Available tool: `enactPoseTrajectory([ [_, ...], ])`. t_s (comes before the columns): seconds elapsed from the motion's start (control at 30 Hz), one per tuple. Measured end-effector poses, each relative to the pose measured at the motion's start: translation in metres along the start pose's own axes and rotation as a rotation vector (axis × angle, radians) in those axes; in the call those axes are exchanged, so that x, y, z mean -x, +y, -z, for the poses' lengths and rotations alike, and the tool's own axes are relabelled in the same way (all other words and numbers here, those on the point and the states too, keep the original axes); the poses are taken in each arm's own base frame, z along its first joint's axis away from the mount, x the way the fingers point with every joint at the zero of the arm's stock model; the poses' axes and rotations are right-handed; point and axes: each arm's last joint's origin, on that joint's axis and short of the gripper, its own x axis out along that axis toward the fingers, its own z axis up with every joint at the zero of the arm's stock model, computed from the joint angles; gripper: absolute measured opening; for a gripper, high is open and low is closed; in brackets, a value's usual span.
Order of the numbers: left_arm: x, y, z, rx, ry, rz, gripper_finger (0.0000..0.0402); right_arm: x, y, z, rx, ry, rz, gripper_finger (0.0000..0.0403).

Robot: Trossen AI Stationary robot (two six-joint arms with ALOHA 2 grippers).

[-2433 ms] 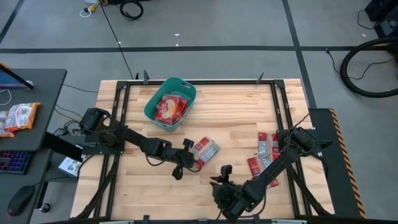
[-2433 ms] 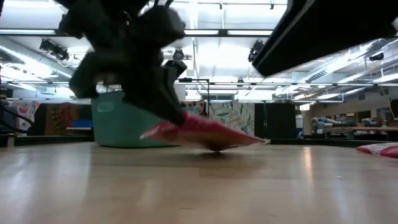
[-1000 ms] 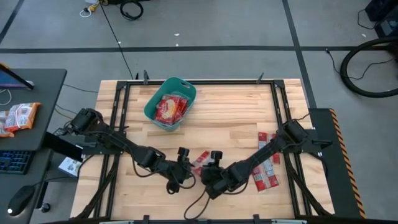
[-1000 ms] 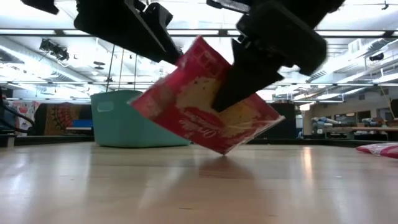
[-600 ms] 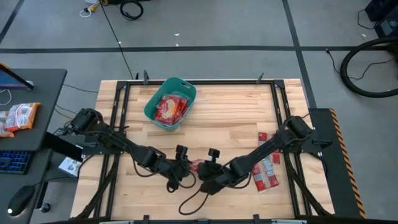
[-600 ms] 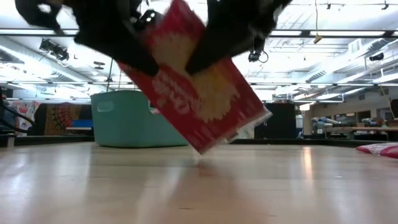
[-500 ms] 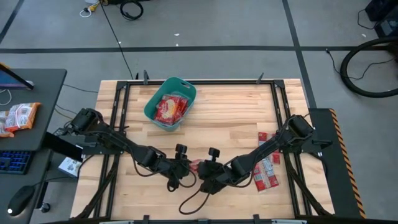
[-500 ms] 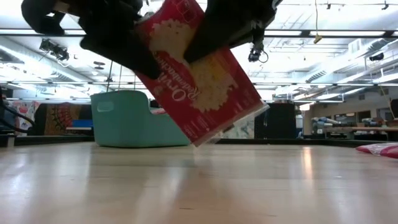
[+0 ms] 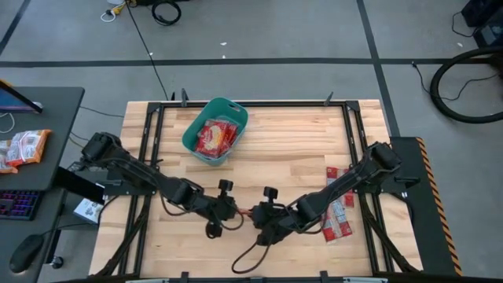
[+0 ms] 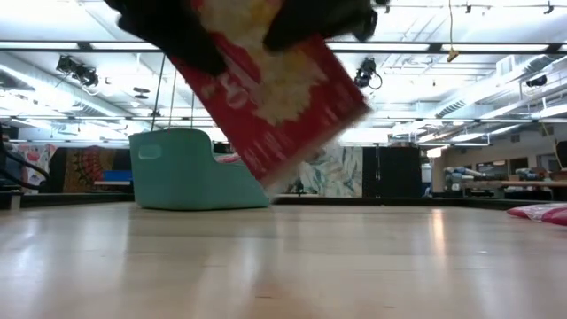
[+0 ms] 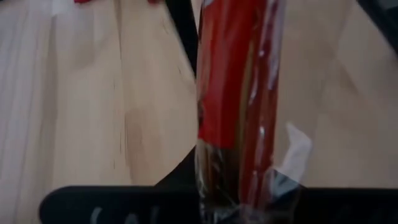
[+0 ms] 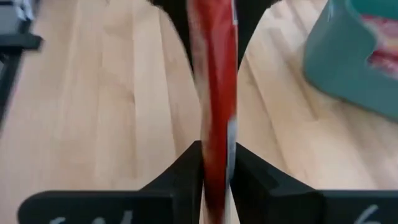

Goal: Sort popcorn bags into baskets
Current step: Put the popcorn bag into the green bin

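A red popcorn bag [image 10: 270, 89] hangs in the air near the table's near edge, between my two grippers. In the high view it shows edge-on as a thin red strip [image 9: 245, 211]. My left gripper [image 9: 228, 208] is shut on it from the table's left, my right gripper [image 9: 258, 214] from the right. The teal basket [image 9: 191, 141] stands at the far left with several red bags [image 9: 214, 135] inside. Several more red bags [image 9: 338, 206] lie flat at the table's right. My left gripper pinches the bag's upper left part [image 11: 239, 177] between its two fingers, the bag standing edge-on between them. The bag is lifted clear of the table, tilted, its lower corner [image 10: 266, 182] pointing down. My right gripper pinches the bag's upper right part [image 12: 214, 165] between its two fingers, the bag edge-on between them. The fingers come from the table's right side. The bag hangs clear of the table below both grippers.
The basket also shows in the low view [image 10: 182, 173] behind the held bag and in the right wrist view [image 12: 354, 56]. Bare wooden table [image 9: 299, 149] lies between the basket and the loose bags. A black frame rail [image 9: 354, 141] runs along the table's sides.
Both grippers have risen with the bag held between them. The bag's lower corner, which touched the table a second ago, is now lifted clear, and the bag has tipped up steeper, from slanting to nearly on edge.
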Motion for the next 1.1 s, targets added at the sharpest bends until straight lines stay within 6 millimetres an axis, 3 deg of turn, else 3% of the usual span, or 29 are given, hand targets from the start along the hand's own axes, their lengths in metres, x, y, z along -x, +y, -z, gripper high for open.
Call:
enactPoseTrajectory([
  [0.23, 0.046, 0.029, -0.001, 0.059, 0.019, 0.019, 0.0036, 0.036, -0.009, -0.012, 0.037, -0.045, 0.041, 0.0084],
  [0.47, 0.084, 0.084, 0.009, 0.168, 0.044, -0.056, 0.0035, 0.039, -0.011, -0.006, 0.018, -0.033, 0.093, 0.0084],
  [0.67, 0.094, 0.135, 0.014, 0.35, -0.003, -0.223, 0.0036, 0.032, -0.012, 0.007, -0.015, -0.019, 0.113, 0.0084],
  [0.93, 0.1, 0.204, 0.042, 0.527, 0.051, -0.391, 0.0037, 0.022, -0.012, 0.026, -0.029, -0.021, 0.103, 0.0084],
  [1.1, 0.109, 0.239, 0.067, 0.795, 0.038, -0.419, 0.0037, 0.02, -0.012, 0.031, -0.035, -0.02, 0.096, 0.0084],
])
